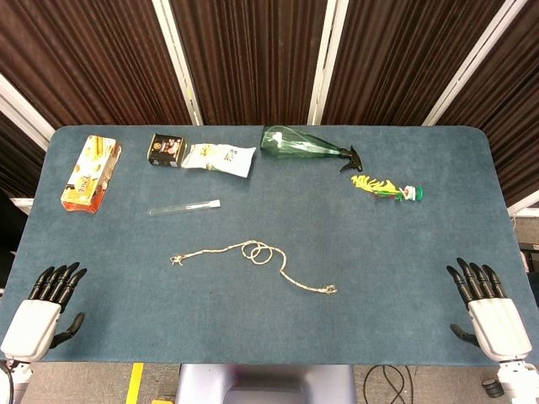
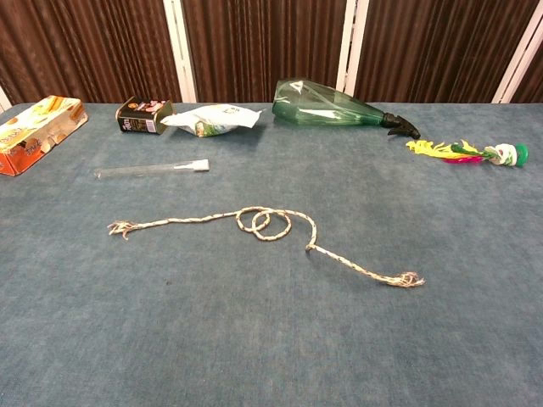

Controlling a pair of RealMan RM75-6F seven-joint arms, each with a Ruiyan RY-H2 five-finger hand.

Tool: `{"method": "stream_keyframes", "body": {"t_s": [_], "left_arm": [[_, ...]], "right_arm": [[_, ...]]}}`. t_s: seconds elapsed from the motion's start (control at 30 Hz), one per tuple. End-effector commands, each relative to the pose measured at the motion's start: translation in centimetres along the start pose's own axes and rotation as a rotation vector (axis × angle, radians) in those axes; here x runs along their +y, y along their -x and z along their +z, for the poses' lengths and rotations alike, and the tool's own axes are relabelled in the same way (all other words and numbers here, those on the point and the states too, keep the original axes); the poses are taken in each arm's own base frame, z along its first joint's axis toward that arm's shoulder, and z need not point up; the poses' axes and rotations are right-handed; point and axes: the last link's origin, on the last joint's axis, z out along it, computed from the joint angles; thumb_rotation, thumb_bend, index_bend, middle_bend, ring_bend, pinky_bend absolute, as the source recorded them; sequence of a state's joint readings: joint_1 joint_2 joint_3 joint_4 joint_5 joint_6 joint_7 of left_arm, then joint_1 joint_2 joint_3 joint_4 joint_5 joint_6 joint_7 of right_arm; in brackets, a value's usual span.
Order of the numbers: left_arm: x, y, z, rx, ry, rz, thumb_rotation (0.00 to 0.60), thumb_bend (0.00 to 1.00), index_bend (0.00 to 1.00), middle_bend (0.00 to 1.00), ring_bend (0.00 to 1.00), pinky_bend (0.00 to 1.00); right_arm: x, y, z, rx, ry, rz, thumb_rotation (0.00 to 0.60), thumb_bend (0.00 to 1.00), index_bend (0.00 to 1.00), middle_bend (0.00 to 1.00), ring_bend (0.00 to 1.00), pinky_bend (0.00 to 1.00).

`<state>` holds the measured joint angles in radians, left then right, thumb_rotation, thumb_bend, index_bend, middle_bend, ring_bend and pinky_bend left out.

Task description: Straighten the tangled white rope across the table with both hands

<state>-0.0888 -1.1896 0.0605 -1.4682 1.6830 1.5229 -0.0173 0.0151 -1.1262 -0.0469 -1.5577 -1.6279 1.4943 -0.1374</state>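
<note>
The white rope [image 1: 253, 252] lies loose on the blue table [image 1: 404, 252] near the middle, with a small double loop [image 2: 265, 223] midway along it. Its frayed left end [image 2: 121, 227] points left and its frayed right end [image 2: 405, 279] lies nearer the front. My left hand [image 1: 44, 310] hovers at the front left corner, fingers spread, holding nothing. At the front right corner my right hand [image 1: 488, 311] hovers the same way, empty. Both hands are far from the rope. The chest view shows neither hand.
Along the back lie an orange box [image 1: 90, 172], a dark can [image 1: 166, 150], a white snack bag [image 1: 219, 157], a green spray bottle [image 1: 303, 145] and a feathered toy [image 1: 386, 188]. A clear tube [image 1: 184, 207] lies just behind the rope.
</note>
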Motion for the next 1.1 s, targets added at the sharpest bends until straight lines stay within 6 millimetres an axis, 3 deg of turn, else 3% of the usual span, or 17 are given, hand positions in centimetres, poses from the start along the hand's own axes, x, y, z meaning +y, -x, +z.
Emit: {"method": "stream_keyframes", "body": {"t_s": [0.03,0.23,0.43,0.53,0.6,0.67,0.87,1.1], "left_arm": [[0.2,0.3,0.2,-0.008,0.009,0.001,0.600,0.41,0.00,0.00,0.00,0.05],[1.7,1.6,1.6,-0.045,0.079,-0.021,0.600,0.41,0.00,0.00,0.00,0.05],[5.0,4.1,5.3,-0.132,0.229,-0.051,0.600,0.43,0.00,0.00,0.00,0.05],[5.4,4.4,5.8,-0.141,0.239,-0.047,0.600,0.43,0.00,0.00,0.00,0.05],[8.0,6.0,8.5,-0.166,0.283,-0.044,0.600,0.43,0.00,0.00,0.00,0.05],[9.5,6.7,10.2,-0.148,0.274,-0.053,0.600,0.43,0.01,0.00,0.00,0.05],[12.3,8.3,13.3,-0.086,0.268,-0.063,0.600,0.43,0.18,0.00,0.00,0.05],[13.5,10.3,16.3,-0.089,0.203,-0.047,0.600,0.43,0.33,0.00,0.00,0.06]], "right_arm": [[0.0,0.1,0.0,-0.006,-0.003,-0.005,0.600,0.16,0.00,0.00,0.00,0.00],[-0.5,0.3,0.0,-0.002,-0.016,-0.009,0.600,0.16,0.00,0.00,0.00,0.00],[-0.5,0.5,0.3,-0.002,-0.014,-0.009,0.600,0.16,0.00,0.00,0.00,0.00],[-0.5,0.5,0.3,-0.003,-0.014,-0.010,0.600,0.16,0.00,0.00,0.00,0.00],[-0.6,0.8,0.4,-0.017,-0.019,-0.018,0.600,0.16,0.00,0.00,0.00,0.00],[-0.6,1.0,0.6,-0.022,-0.015,-0.023,0.600,0.16,0.00,0.00,0.00,0.00],[-0.5,1.3,1.0,-0.036,0.002,-0.034,0.600,0.16,0.00,0.00,0.00,0.00],[-0.3,1.6,1.4,-0.048,0.017,-0.040,0.600,0.16,0.00,0.00,0.00,0.00]]}}
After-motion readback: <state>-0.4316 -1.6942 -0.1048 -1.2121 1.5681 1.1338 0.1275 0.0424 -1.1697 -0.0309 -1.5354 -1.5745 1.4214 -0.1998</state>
